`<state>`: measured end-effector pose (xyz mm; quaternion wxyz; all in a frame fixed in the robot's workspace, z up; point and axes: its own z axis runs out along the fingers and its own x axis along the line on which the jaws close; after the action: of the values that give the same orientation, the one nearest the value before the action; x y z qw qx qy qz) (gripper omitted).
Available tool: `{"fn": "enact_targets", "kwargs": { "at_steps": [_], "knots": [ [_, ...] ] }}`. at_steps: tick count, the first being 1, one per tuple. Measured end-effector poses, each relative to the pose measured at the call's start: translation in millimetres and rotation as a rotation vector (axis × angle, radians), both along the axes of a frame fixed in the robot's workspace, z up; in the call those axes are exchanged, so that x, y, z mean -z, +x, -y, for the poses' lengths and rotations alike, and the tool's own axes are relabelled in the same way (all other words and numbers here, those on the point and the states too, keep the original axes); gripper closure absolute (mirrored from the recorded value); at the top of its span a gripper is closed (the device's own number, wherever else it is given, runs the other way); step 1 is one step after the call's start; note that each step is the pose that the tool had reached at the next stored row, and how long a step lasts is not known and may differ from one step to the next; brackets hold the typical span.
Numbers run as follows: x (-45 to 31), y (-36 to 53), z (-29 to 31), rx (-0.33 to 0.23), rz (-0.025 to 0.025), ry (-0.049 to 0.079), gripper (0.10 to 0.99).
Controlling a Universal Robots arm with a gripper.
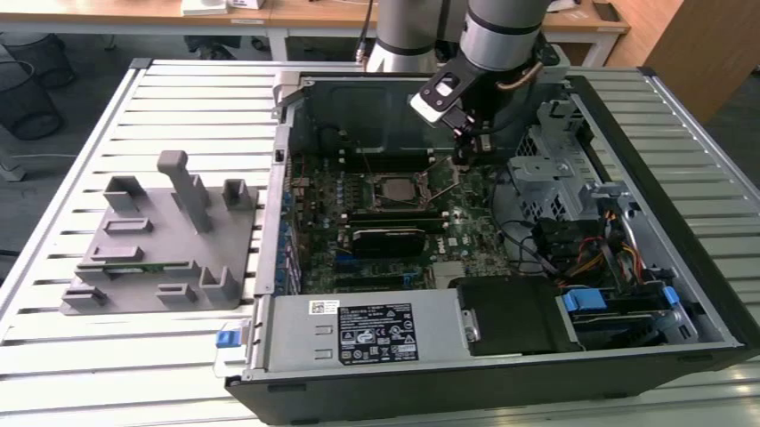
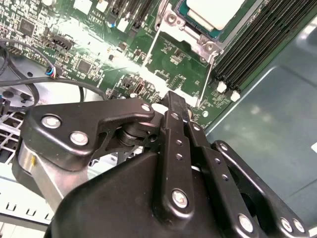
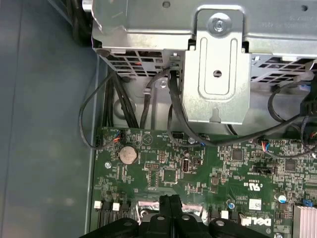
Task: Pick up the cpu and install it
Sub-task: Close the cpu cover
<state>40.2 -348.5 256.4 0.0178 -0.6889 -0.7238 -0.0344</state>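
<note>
Silvery-white square cpu (image 2: pixel 214 11) already sits in metal socket frame (image 2: pixel 207 47) on green mobo (image 2: pixel 173 57); placement looks done. Tool (image 2: pixel 174 102) pressed together, nothing pinched, hovers near socket. Can't tell if latched.

Second wrist view: cpu (image 2: pixel 213 11) cut off at picture edge; motherboard (image 2: pixel 173 62) partly hidden behind jaws.

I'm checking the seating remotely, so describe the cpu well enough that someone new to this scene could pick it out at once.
Inside the open computer case, find the green motherboard on its floor. Near the board's middle sits a metal socket frame, and the cpu is the flat silvery square within it, unlike the long black memory slots alongside.
</note>
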Motion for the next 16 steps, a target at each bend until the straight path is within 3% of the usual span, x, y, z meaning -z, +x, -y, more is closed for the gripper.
{"fn": "enact_targets", "kwargs": {
  "at_steps": [16],
  "knots": [
    [5.7, 13.8, -3.0, 0.0, -0.0024, -0.001, 0.98]
  ]
}}
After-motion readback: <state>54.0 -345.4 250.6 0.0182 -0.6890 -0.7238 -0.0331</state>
